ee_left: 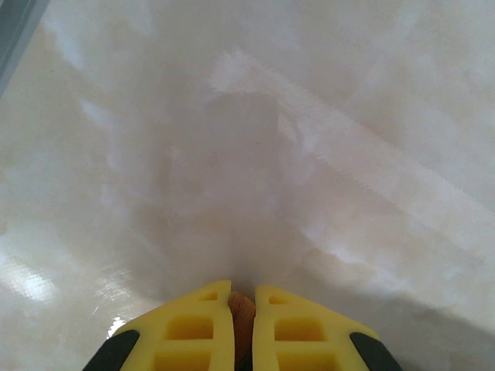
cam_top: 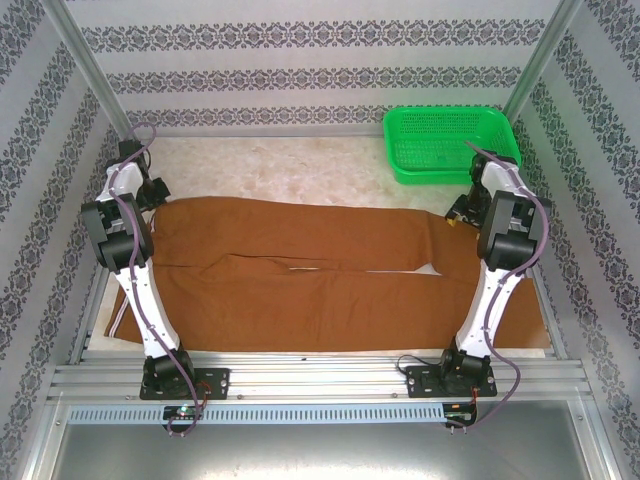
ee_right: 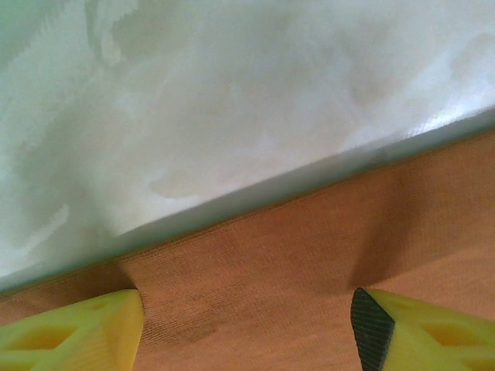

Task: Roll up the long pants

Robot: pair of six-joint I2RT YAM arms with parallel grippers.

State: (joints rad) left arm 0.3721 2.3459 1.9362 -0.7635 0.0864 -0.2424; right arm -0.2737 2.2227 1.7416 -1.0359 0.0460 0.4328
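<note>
The long pants (cam_top: 330, 290) lay flat across the middle of the overhead view, running from left to right on the pale table (cam_top: 300, 170).

The left gripper (cam_top: 150, 190) sat at the far left corner of the cloth. In its wrist view the yellow fingers (ee_left: 193, 332) were almost together, with a sliver of brown cloth pinched between them.

The right gripper (cam_top: 460, 212) rested on the far edge of the pants at right of centre. Its fingers (ee_right: 77, 332) stood wide apart, straddling the cloth edge with nothing clamped.

I judged the step in hand to be securing the far edge before starting the roll:
1. Lower the right fingers fully over the edge, then close.
2. Match the left bite; that grip looked shallow and might slip.
3. Keep both wrists level so the roll starts straight.

A green basket (cam_top: 452, 142) stood in the upper right, just beyond the right gripper, and I would steer clear of it.

I could read no brand, label or writing.
</note>
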